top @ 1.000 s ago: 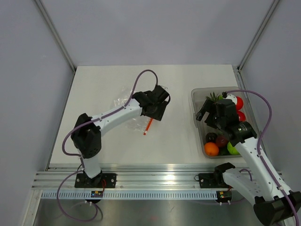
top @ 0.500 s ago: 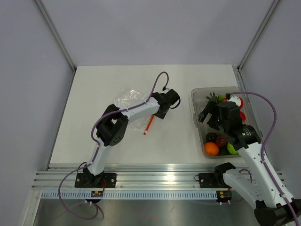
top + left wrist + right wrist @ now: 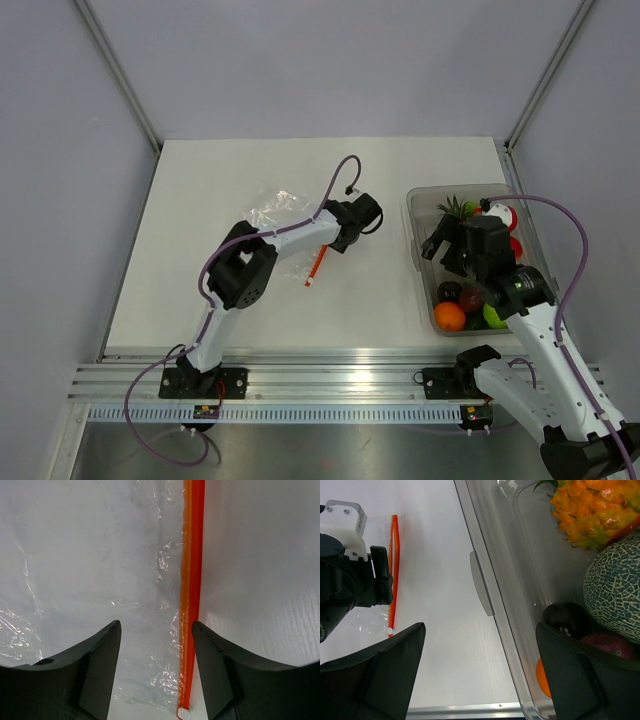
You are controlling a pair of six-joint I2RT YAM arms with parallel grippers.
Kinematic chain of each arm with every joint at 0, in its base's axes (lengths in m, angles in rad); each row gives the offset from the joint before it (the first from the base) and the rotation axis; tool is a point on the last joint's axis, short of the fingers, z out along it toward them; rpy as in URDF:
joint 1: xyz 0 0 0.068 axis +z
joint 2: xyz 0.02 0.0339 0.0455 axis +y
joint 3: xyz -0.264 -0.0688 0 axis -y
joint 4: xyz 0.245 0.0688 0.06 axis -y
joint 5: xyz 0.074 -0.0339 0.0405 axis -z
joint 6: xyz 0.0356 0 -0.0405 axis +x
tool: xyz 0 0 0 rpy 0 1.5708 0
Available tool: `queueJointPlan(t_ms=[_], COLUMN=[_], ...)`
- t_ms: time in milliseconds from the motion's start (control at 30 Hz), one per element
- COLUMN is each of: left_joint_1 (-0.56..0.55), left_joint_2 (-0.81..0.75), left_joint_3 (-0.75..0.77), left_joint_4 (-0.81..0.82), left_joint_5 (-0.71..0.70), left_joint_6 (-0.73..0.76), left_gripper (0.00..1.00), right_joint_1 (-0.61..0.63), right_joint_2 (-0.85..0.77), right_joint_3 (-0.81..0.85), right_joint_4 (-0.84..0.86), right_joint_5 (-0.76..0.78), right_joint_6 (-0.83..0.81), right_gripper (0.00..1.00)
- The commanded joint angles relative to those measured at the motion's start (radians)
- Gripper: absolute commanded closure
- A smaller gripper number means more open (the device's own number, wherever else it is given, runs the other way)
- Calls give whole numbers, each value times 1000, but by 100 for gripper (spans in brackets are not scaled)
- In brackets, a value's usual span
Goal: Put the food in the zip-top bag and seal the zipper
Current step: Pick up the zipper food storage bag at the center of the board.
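The clear zip-top bag (image 3: 272,212) lies flat on the table, its red-orange zipper (image 3: 315,268) along the right edge. My left gripper (image 3: 336,238) is open just above it. In the left wrist view the zipper (image 3: 192,580) runs close inside the right finger (image 3: 225,675), with the bag's plastic (image 3: 100,580) between the jaws. The food sits in the bin: pineapple (image 3: 590,510), green melon (image 3: 615,590), a dark purple piece (image 3: 567,620), an orange piece (image 3: 449,316) and a red piece (image 3: 508,218). My right gripper (image 3: 440,250) is open and empty, its jaws astride the bin's left wall.
The rigid clear bin (image 3: 412,215) stands at the table's right side, its left wall (image 3: 520,580) with a handle tab facing the bag. White table (image 3: 200,180) surrounds the bag. Grey walls close in left, right and back. An aluminium rail runs along the near edge.
My left arm folded its elbow in, and its gripper moved down and settled low over the zipper's far end. My right gripper stayed over the bin.
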Motion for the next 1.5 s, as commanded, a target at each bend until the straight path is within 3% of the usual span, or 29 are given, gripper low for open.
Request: queueJointPlan(t_ms=[0,267,467,633,933,1400,1467], left_joint_1=[2,2,0,2,0,0,0], left_joint_2=[-5,40,-34,-40,-31,-19,-17], left_joint_3=[-14,-17,-83,-87,-103,-101,-101], left_joint_4=[52,59,120,125,125,108,109], left_joint_5=[-40,-96,-41,-38,-49,-168,-176], left_joint_6=[9,47,32,35,30,36,41], left_gripper=[37,41,37,30,27,50,58], right_joint_1=[3,3,3,3,3,3,3], right_joint_2=[-16,-12,-22,-19,-24,-13,-16], right_joint_3=[-3,-2,-8,-11,-17,-14,-17], right_joint_4=[-16,-21,-24,-21,-24,-20,-20], right_joint_5=[13,4,12,4,5,-2,-2], right_joint_6=[9,6,6,7,6,3,3], right_gripper=[1,1,1,1,1,0,1])
